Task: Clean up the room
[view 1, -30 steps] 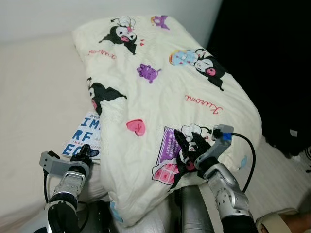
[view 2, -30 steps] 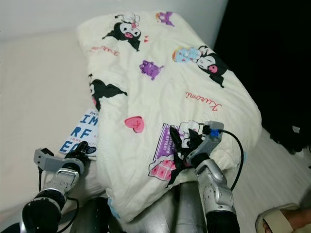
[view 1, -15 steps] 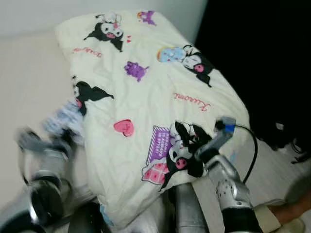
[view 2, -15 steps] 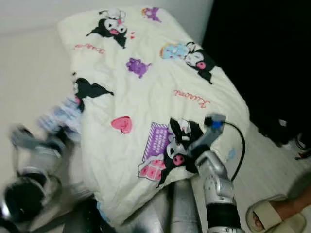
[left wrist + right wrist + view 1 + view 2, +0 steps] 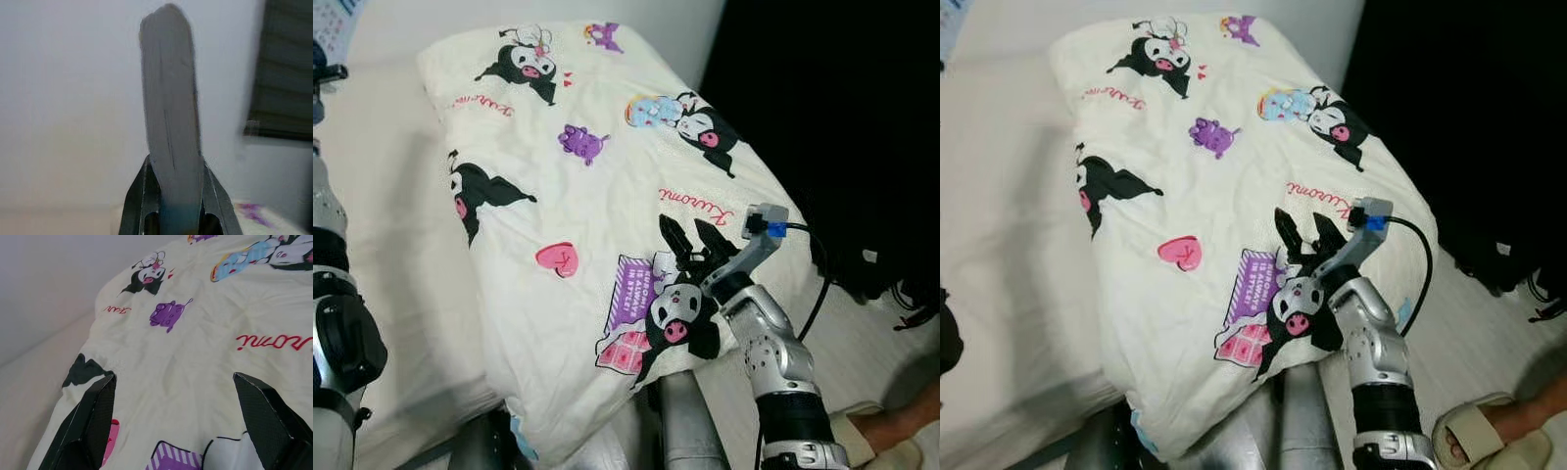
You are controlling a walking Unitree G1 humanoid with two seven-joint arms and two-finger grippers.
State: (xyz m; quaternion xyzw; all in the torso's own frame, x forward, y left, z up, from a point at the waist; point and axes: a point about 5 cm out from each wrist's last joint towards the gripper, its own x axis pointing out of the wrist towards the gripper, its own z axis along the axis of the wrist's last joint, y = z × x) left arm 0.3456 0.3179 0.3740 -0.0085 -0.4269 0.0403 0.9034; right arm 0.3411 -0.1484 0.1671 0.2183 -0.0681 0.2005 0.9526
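Now that the left arm has swung up and away, the book that lay beside the quilt (image 5: pixel 607 196) a second ago rides high at the frame's top corner, its cover (image 5: pixel 333 24) cut off by the edge. The left claw (image 5: pixel 171 122) is clenched edge-on around it, so tidying seems under way. The right claw (image 5: pixel 695 243) hovers just above the quilt's cartoon print, fingers spread wide and empty, the quilt reaching ahead of it across the bed (image 5: pixel 382 196). The book's title is unreadable. A sandalled foot (image 5: pixel 1489 431) stands behind the right arm.
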